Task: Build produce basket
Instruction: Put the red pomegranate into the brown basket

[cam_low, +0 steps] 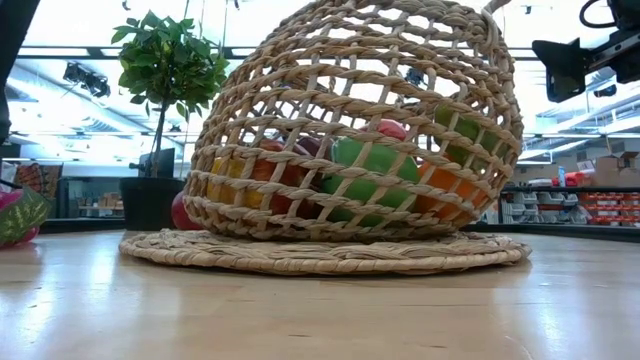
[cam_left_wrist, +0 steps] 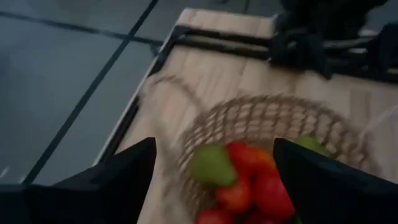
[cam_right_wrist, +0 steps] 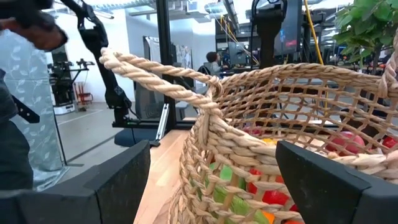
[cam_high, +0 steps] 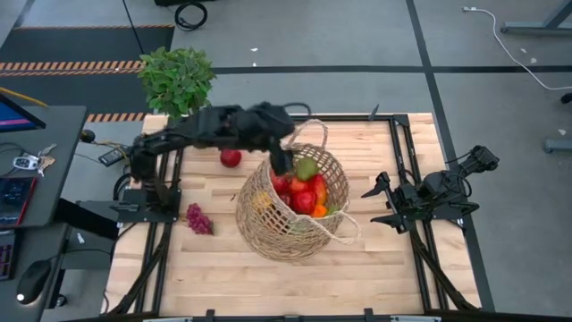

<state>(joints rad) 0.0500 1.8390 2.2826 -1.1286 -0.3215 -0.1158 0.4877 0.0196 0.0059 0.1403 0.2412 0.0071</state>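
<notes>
One basket (cam_high: 290, 210) sits mid-desk (cam_high: 223, 277), produce (cam_high: 304, 192) heaped inside: you can count several red, two green, one orange; rest hidden. Two pieces outside: red fruit (cam_high: 231, 158) at basket's 10 o'clock, purple grape bunch (cam_high: 197, 219) at 9 o'clock. Your left gripper (cam_high: 282, 161) over basket rim, jaws apart, empty. Right gripper (cam_high: 377, 204) at 3 o'clock beside basket, jaws apart.

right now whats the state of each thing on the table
basket: upright on the table, partly filled with produce
left gripper: open, empty, over the basket's rim
right gripper: open, empty, waiting beside the basket
red apple: loose on the table
purple grapes: loose on the table
</notes>
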